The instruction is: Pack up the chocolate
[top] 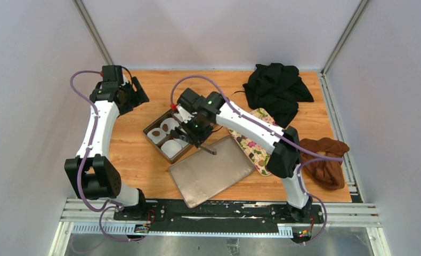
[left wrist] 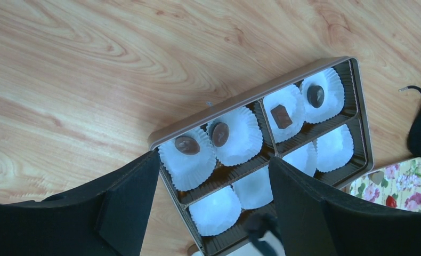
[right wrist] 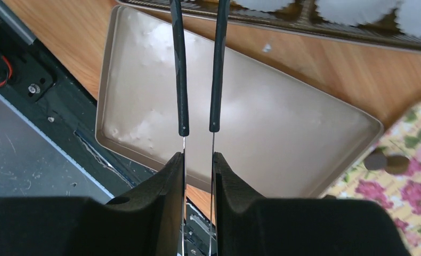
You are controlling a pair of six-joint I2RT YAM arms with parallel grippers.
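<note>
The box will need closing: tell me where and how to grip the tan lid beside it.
Take the lid by its upturned rim, from above, one finger inside and one outside: it lies flat, open side up, leaving only the rim to hold. The short edge toward the left arm probably suits the open left gripper; the right gripper is shut on tongs.

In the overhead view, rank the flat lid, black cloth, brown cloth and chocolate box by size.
Largest: flat lid, black cloth and chocolate box, about alike.
Then brown cloth.
The chocolate box is partly covered, so unsure.
</note>
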